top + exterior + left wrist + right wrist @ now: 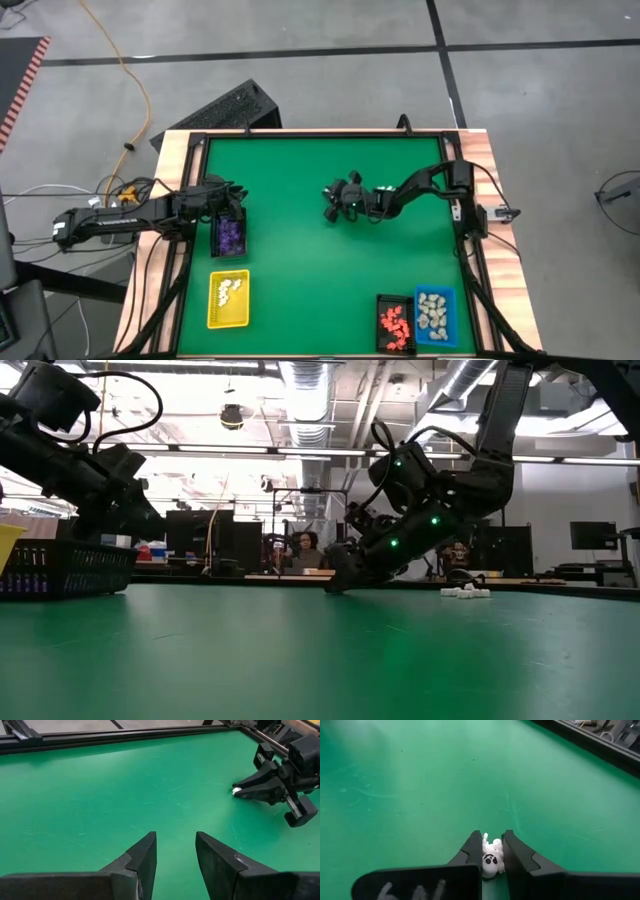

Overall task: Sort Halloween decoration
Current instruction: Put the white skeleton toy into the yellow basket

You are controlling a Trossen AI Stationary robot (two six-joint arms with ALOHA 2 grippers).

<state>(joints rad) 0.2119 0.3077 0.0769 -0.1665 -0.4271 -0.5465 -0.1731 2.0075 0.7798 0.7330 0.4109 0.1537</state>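
A tiny white ghost figurine (491,856) with a black face lies on the green mat near the table's middle. My right gripper (331,206) is shut on it, and its white end (236,791) shows at the fingertips in the left wrist view. My left gripper (175,847) stands open and holds nothing, hovering at the table's left edge (236,200) just above the black tray of purple figurines (229,235). My right gripper pinches the white figurine's two sides (496,851) between its two fingers, close to their free ends. The fingers (338,582) slant down from the table's right side. The figurine sits low at the mat; whether it is lifted clear I cannot tell.
A yellow tray with cream pieces (228,298) stands near the front left. A black tray with red pieces (394,322) and a blue tray with pale pieces (434,315) stand at the front right. Several small white pieces (466,592) show in the low view.
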